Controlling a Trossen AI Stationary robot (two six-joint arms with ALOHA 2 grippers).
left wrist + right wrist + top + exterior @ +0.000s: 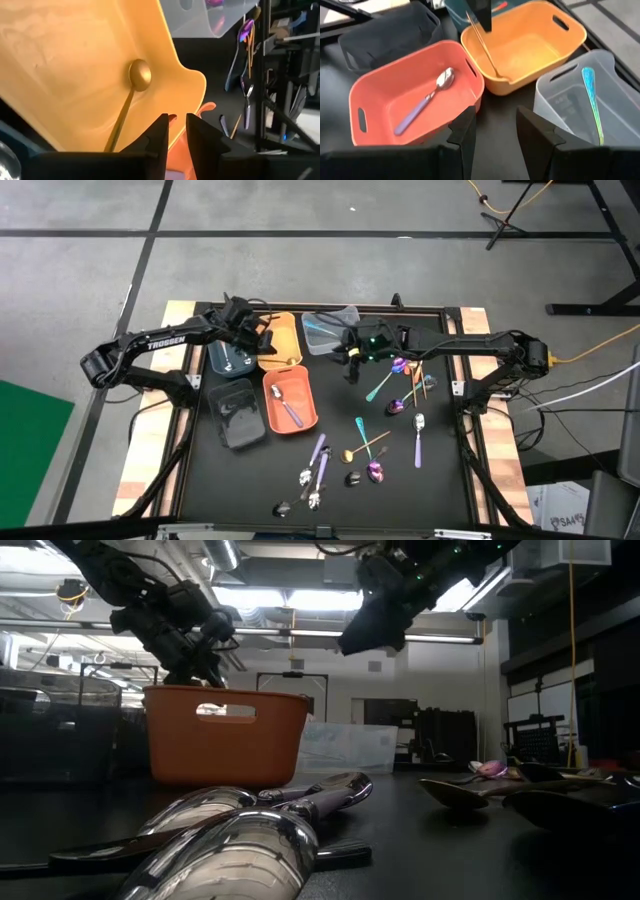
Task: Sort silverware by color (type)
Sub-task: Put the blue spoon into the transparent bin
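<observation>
My left gripper [262, 340] [176, 131] hangs over the yellow bin [282, 330] [75, 55], fingers a narrow gap apart with nothing between them. A gold spoon [139, 75] [485, 47] lies slanted in that bin, bowl low; its handle runs up beside the fingers, not between them. My right gripper [355, 370] [496, 125] is open over bare table between the red bin [445, 112] and the clear bin [560, 95]. The red bin holds a silver spoon with a purple handle [427, 100]; the clear bin holds an iridescent teal piece [592, 100].
A black bin [235, 420] and a dark blue bin [228, 360] stand left of the red bin. Several loose spoons and forks lie on the black mat: teal [380, 385], purple [400, 365], silver [418, 438], gold [365, 448], and a cluster near the near edge [315, 475].
</observation>
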